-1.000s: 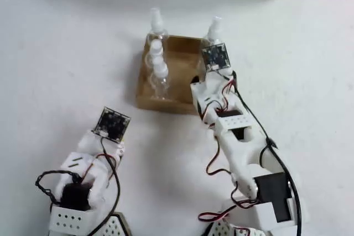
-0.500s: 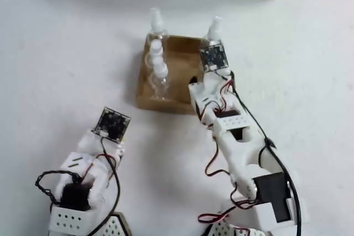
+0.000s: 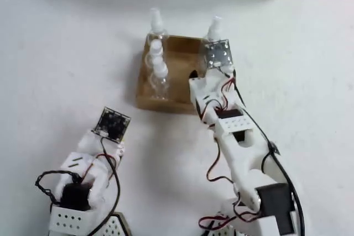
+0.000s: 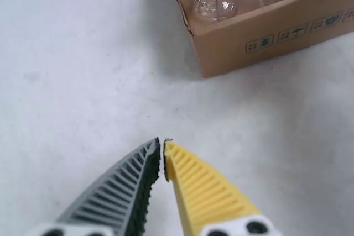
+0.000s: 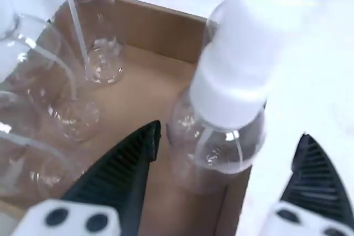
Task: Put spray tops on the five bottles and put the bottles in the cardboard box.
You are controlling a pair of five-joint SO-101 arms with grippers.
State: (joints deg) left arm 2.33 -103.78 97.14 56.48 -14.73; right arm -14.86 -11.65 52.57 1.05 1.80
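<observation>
A: While the right gripper (image 5: pixel 228 135) is hanging over the cardboard box (image 3: pixel 166 105), how are its fingers sitting?
B: They are spreading wide, 1 on each side of a bottle (image 5: pixel 218 147) that is wearing a spray top (image 5: pixel 238 75) and standing by the box's right wall.
A: What is crowding it?
B: 3 more capped bottles (image 3: pixel 160 73) are lining the opposite wall; the left gripper (image 4: pixel 162 143) is hovering over the white table (image 4: pixel 66 53) by the box's near corner, fingers pressing together on nothing
</observation>
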